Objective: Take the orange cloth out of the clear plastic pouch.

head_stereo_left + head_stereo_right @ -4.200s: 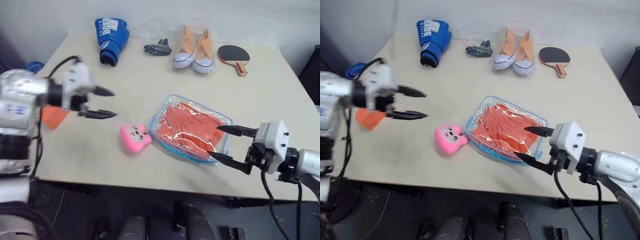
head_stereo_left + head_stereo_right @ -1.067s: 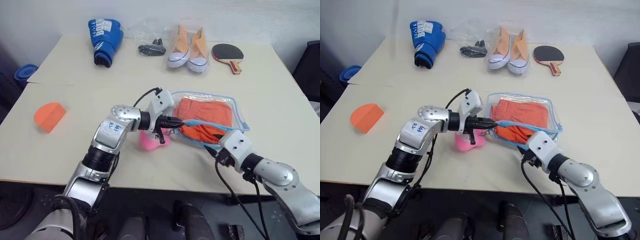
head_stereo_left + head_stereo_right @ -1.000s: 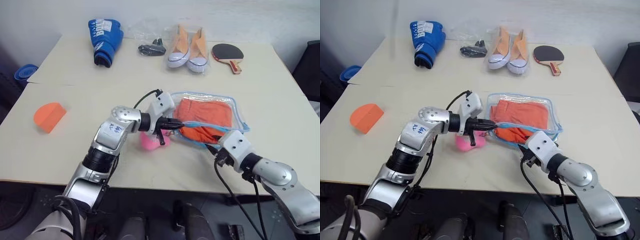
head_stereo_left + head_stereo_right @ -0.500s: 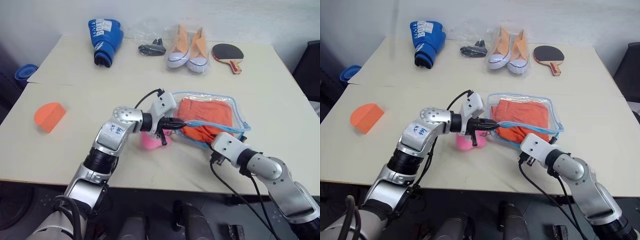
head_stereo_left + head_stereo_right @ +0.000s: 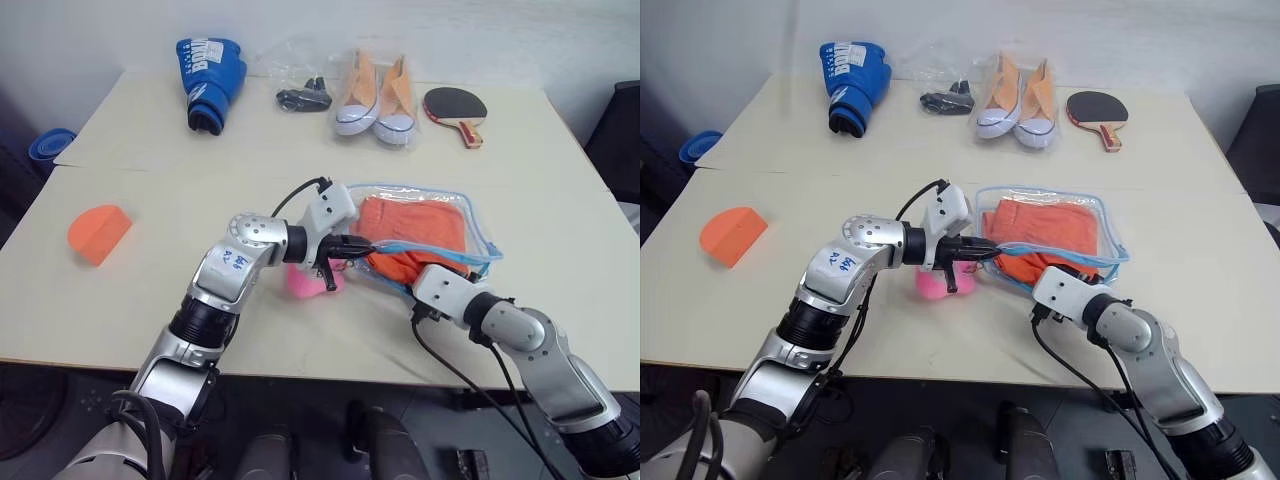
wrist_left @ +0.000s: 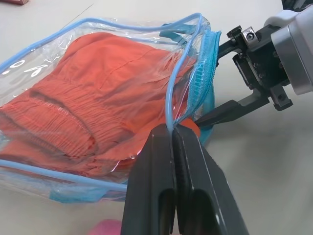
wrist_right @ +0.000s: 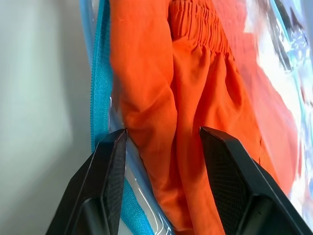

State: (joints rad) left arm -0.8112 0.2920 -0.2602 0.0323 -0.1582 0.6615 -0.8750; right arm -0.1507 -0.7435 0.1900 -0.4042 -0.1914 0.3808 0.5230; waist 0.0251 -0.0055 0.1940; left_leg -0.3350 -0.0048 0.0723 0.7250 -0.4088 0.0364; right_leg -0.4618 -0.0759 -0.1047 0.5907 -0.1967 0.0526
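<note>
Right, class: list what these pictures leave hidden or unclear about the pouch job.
- Right gripper: head views, fingers hidden behind its own wrist.
- Cloth: right wrist view, far end cut off by the edge.
- Charm: head views, mostly behind the left gripper.
- Pouch: zip's far end unclear.

cloth: orange, fine ribbed lines | clear plastic pouch: see-through, light-blue edging and zip | charm under left gripper: pink, details unclear | fingers: black, right pair finely cross-hatched | table: cream
</note>
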